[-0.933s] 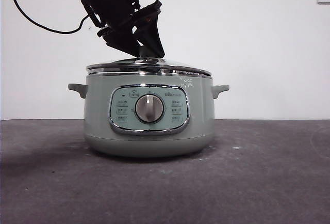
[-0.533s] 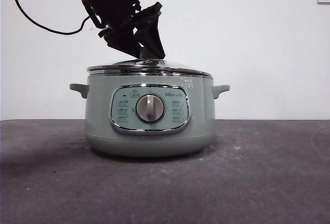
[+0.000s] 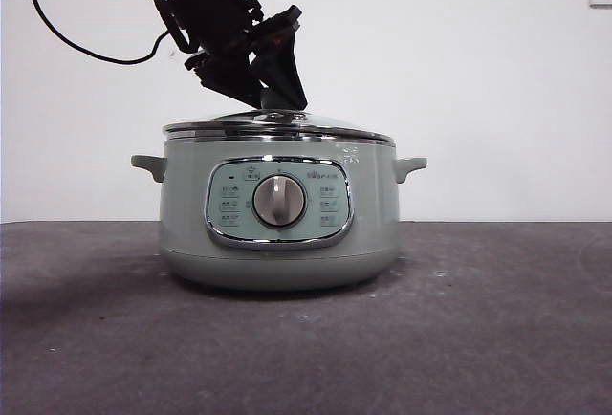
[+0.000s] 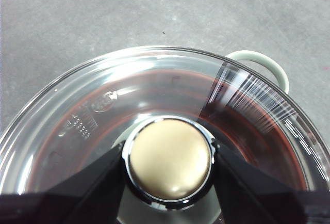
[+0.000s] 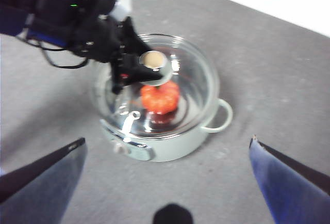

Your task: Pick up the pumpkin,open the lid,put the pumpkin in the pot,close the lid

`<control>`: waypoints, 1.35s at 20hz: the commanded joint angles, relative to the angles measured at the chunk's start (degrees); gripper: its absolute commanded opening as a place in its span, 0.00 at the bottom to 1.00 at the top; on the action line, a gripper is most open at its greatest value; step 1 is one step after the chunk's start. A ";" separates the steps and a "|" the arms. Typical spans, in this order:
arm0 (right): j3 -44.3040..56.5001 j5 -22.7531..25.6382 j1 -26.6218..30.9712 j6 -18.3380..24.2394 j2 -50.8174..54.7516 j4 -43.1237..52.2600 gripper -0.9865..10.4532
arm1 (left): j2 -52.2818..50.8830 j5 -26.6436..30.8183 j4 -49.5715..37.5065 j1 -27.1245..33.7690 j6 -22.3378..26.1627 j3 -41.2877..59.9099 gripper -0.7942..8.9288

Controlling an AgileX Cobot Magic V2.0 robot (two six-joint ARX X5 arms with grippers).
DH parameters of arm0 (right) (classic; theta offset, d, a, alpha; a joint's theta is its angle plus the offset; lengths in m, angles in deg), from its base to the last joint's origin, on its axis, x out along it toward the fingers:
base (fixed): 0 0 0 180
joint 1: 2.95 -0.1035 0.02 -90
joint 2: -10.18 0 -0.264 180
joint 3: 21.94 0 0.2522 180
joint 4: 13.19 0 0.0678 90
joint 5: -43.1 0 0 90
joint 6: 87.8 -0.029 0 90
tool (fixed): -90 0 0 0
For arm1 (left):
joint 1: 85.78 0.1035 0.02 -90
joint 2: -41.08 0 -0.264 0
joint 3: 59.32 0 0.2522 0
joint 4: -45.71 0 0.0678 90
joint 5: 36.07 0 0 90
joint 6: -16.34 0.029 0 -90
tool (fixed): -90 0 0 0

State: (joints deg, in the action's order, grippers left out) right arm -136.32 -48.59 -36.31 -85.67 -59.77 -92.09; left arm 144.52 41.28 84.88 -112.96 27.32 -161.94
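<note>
Pumpkin (image 5: 160, 97) sits inside the pot (image 3: 277, 243), visible through the glass lid (image 4: 154, 95), which rests on the pot's rim. Left gripper (image 4: 169, 159) has its jaws on either side of the lid's knob (image 4: 169, 158), touching it; right gripper (image 5: 167, 157) hovers well above, jaws wide apart, holding nothing.

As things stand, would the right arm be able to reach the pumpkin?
Probably not. The pumpkin sits inside the pot under the glass lid, with the left gripper at its knob. The right gripper hangs open above, well clear.
</note>
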 commanded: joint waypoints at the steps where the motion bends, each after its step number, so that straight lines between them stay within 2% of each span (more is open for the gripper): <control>1: -0.07 -1.36 -0.09 -0.15 0.13 -0.07 0.61 | 2.47 0.57 3.39 -0.22 0.85 1.49 0.60; 8: -0.07 -1.40 -0.09 -0.15 0.13 -1.09 0.61 | -5.42 0.59 3.89 -0.11 0.83 1.38 0.60; 11: -0.07 -1.57 -0.09 -0.09 0.11 -1.92 0.61 | -11.74 0.63 7.02 -0.07 0.83 1.38 0.60; 16: -0.07 -10.19 -0.09 0.35 0.11 -6.03 0.61 | -24.48 0.24 21.14 -0.09 0.81 1.38 0.60; 19: -0.07 -12.20 -0.09 0.35 0.11 -8.48 0.58 | -30.95 -1.20 29.81 -0.13 0.61 1.38 0.59; 20: -0.07 -12.20 -0.09 0.35 0.09 -9.42 0.53 | -32.92 -3.30 32.72 -0.13 0.59 1.38 0.57; 21: -0.07 -12.24 -0.09 0.35 0.11 -10.21 0.49 | -34.36 -5.53 34.86 -0.13 0.61 1.38 0.49; 23: -0.07 -13.46 -0.09 0.50 0.11 -12.00 0.40 | -36.85 -9.01 38.51 -0.13 0.63 1.38 0.21; 24: -0.07 -13.40 -0.09 0.72 0.11 -12.92 0.31 | -37.90 -9.97 39.89 -0.13 0.63 1.38 0.06; 26: -0.07 -13.42 -0.09 1.51 0.11 -13.38 0.06 | -39.15 -10.29 41.48 -0.13 0.66 1.38 0.07; 27: -0.07 -13.42 -0.09 1.97 0.11 -13.38 0.08 | -39.23 -10.29 41.75 -0.13 0.63 1.38 0.07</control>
State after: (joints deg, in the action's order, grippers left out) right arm -136.32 -61.90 -36.31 -84.56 -59.75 -104.46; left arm 105.11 31.23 126.74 -112.96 28.26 -161.00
